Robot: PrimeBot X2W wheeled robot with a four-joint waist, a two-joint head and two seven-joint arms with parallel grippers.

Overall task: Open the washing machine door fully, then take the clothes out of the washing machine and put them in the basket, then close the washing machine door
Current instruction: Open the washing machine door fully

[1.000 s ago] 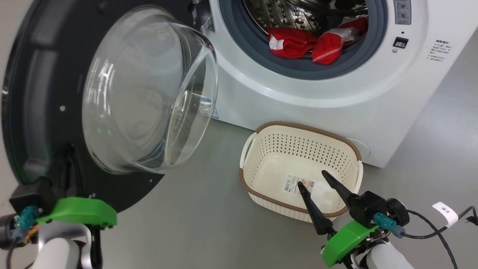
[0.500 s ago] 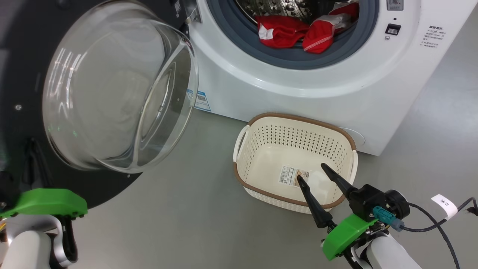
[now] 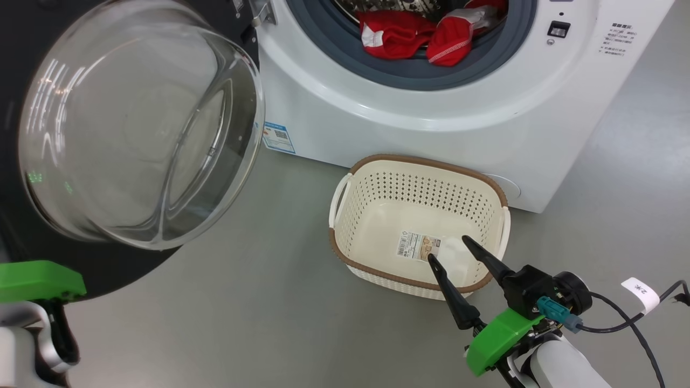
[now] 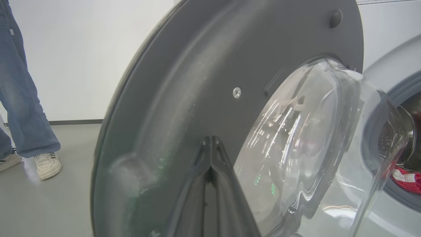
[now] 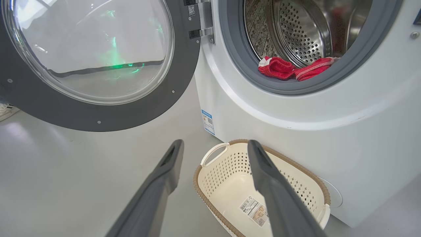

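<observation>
At the far side of the grey floor, the washing machine faces the robot. Its washing machine door stands swung wide on the left hinge, glass bowl bulging rightward. Just before the washer sits the basket, long axis along the front. Red clothes lie at the drum's lower lip. Above the basket's near rim, the right gripper is spread wide and empty. The left gripper, fingers pressed together on nothing, points at the door's dark inner rim.
</observation>
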